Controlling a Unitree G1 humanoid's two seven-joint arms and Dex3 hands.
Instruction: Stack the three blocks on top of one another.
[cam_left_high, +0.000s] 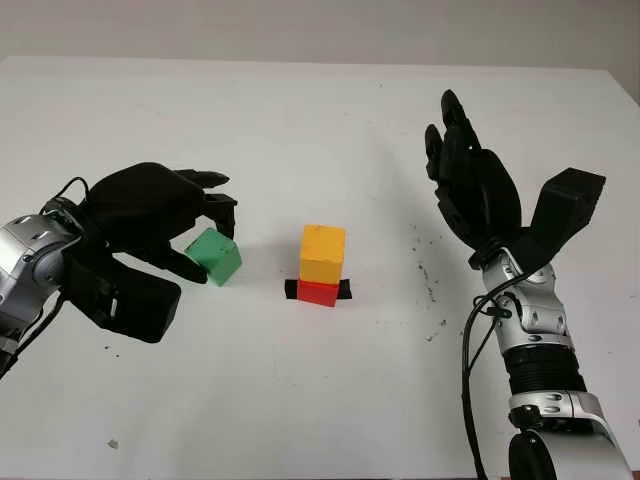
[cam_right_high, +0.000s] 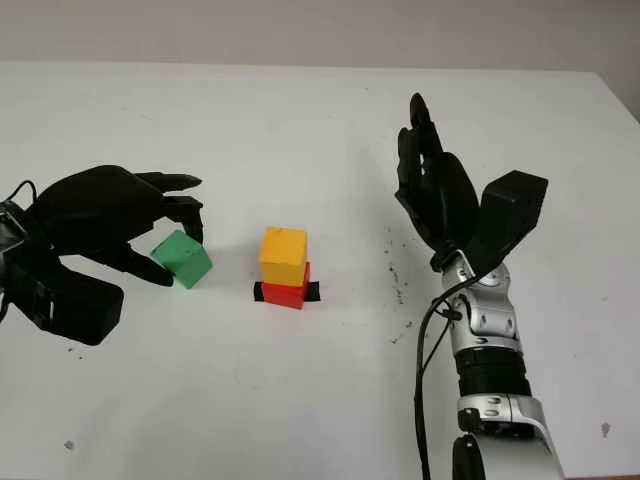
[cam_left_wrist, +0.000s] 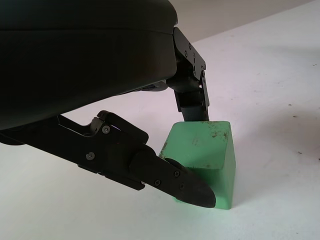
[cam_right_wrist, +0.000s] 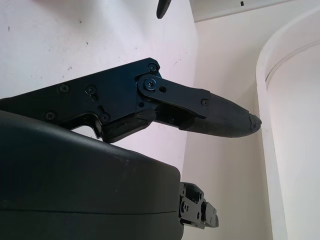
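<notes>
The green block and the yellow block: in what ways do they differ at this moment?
The green block is turned at an angle, while the yellow block sits nearly straight. The green block is down at the table, between the fingers of the left hand; the yellow block rests on the red block, and no hand touches it. Both are plain cubes of similar size.
</notes>
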